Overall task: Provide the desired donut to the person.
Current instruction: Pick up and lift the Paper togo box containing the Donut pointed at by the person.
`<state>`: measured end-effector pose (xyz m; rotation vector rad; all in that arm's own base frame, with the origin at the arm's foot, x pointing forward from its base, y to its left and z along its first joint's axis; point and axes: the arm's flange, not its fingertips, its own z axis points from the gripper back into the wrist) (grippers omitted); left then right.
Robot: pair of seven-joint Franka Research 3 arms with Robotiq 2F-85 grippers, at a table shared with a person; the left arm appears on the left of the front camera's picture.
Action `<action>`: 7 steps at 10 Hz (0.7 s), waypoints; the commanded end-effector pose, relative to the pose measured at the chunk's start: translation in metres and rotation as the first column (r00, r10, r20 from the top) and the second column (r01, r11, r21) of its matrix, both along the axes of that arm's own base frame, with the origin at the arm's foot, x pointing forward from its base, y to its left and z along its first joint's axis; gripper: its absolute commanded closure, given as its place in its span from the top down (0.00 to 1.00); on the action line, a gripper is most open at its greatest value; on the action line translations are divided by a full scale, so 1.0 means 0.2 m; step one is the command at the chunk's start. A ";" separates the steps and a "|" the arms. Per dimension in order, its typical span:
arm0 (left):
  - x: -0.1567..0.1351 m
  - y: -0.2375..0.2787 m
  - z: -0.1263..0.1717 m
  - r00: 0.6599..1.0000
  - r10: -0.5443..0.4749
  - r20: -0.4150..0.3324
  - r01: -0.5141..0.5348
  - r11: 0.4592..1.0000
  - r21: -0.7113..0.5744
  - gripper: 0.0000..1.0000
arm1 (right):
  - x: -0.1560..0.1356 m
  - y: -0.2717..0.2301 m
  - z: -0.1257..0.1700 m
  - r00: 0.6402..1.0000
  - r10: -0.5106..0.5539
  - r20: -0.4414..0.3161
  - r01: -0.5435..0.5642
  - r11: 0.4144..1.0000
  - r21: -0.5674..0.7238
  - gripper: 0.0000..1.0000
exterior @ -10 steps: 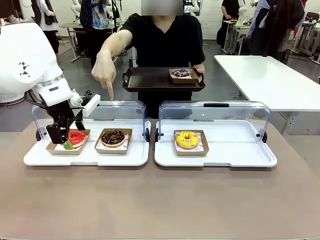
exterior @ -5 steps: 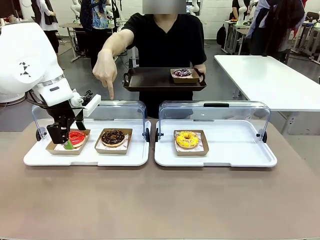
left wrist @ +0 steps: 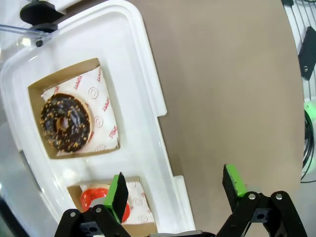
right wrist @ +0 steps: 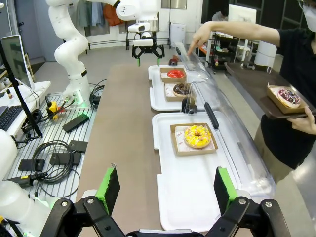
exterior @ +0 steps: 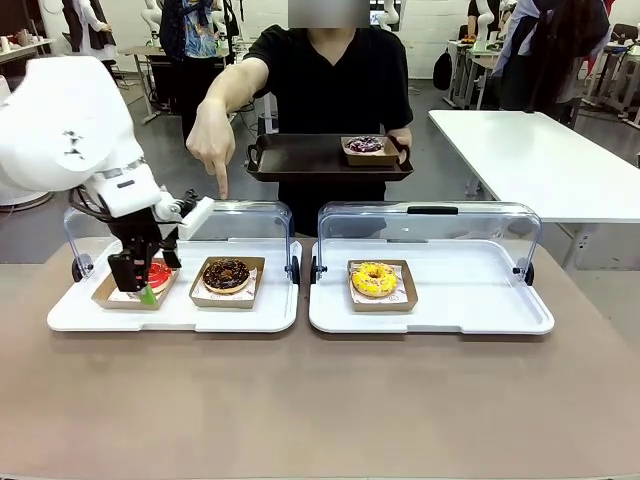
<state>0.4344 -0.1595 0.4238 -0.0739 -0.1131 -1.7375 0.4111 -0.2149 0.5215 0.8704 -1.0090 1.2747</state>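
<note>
Progress: early stage by the look of it; nothing lifted, nothing handed over, pick-up and delivery both left to do.
Request: signalled by the person at twelve o'clock, pointing hand aimed down over the left tray, seemingly at the chocolate donut.
Chocolate donut: sat in an open brown card box on printed paper, at three o'clock of the red donut; dark glaze flecked with pale crumbs, intact.
Left gripper: poised over the red donut's box, fingers spread wide, pinching nothing.
Right gripper: hung near the three o'clock end of the worktop, fingers spread, empty.
Destination: dark serving tray held out by the person, a purple-iced donut on it at three o'clock.
Elsewhere: yellow donut untouched in the right tray.
</note>
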 end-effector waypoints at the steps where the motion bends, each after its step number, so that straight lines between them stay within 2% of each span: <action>1: 0.08 -0.08 -0.09 0.999 -0.013 -0.041 0.013 1.000 0.018 1.00 | 0.00 0.00 0.00 1.000 0.002 0.001 -0.002 1.000 0.005 1.00; 3: 0.19 -0.15 -0.18 0.999 -0.010 -0.041 0.012 0.999 0.046 1.00 | 0.00 0.00 0.00 1.000 0.002 0.001 -0.002 1.000 0.005 1.00; 6: 0.21 -0.17 -0.31 0.999 -0.004 0.054 0.000 0.998 0.070 1.00 | 0.00 0.00 0.00 1.000 0.002 0.001 -0.002 1.000 0.005 1.00; 7: 0.24 -0.17 -0.33 0.999 -0.008 0.041 0.004 0.996 0.092 1.00 | 0.00 0.00 0.00 1.000 0.002 0.001 -0.002 1.000 0.005 1.00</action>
